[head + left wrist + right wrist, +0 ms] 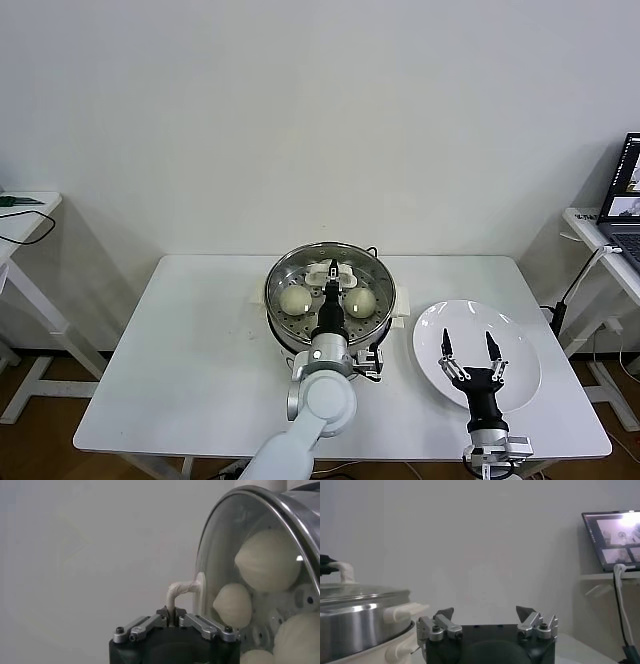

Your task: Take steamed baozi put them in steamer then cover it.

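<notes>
The steamer (277, 300) stands at the table's middle back, shiny steel on a cream base (400, 645). The glass cover (330, 258) lies on top of it. My left gripper (331, 284) reaches over the near rim and is shut on the cover's white handle (180, 587). Through the glass I see two baozi (295, 299) (359, 302) in the head view, and more of them (267, 560) in the left wrist view. My right gripper (468, 343) hangs open and empty over the white plate (520, 350), to the right of the steamer.
The white table (200, 360) has bare surface on its left half. A laptop (612, 537) stands on a side desk at the far right, with a cable hanging beside it. Another side table (25, 215) stands at the far left.
</notes>
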You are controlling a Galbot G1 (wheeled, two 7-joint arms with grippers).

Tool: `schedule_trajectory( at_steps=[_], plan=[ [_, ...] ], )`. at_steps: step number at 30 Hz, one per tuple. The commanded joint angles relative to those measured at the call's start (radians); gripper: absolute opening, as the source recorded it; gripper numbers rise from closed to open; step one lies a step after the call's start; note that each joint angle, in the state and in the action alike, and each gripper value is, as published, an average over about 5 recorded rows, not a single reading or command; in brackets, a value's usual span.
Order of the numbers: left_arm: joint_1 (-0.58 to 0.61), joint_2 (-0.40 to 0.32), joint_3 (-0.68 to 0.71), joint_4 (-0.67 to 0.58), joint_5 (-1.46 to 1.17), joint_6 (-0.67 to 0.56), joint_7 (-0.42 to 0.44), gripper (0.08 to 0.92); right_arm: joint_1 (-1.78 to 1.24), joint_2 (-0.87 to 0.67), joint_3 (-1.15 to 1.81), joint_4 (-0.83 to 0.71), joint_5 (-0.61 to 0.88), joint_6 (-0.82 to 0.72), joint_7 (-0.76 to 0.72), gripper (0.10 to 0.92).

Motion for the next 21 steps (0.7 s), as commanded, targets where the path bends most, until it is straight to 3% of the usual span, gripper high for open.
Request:
schedule_trajectory(
  at_steps=[1,7,10,21],
  plan=[
    [0.003,-0.002,-0.003,0.000,0.006,-0.011,-0.005,0.185,0.000,0.000,-0.001,0.002,-0.001,0.001,-0.002,0.823],
    [0.020,0.003,-0.010,-0.009,0.019,-0.037,-0.005,0.186,-0.002,-0.001,-0.004,0.005,-0.006,0.003,-0.004,0.823],
    [0.035,0.014,-0.007,-0.042,0.019,-0.039,-0.007,0.228,-0.002,-0.004,-0.003,0.004,-0.006,0.004,-0.004,0.823],
    [0.151,0.134,-0.003,-0.282,-0.024,-0.033,-0.009,0.546,0.002,-0.020,-0.006,-0.002,-0.002,0.005,-0.007,0.823]
  ],
)
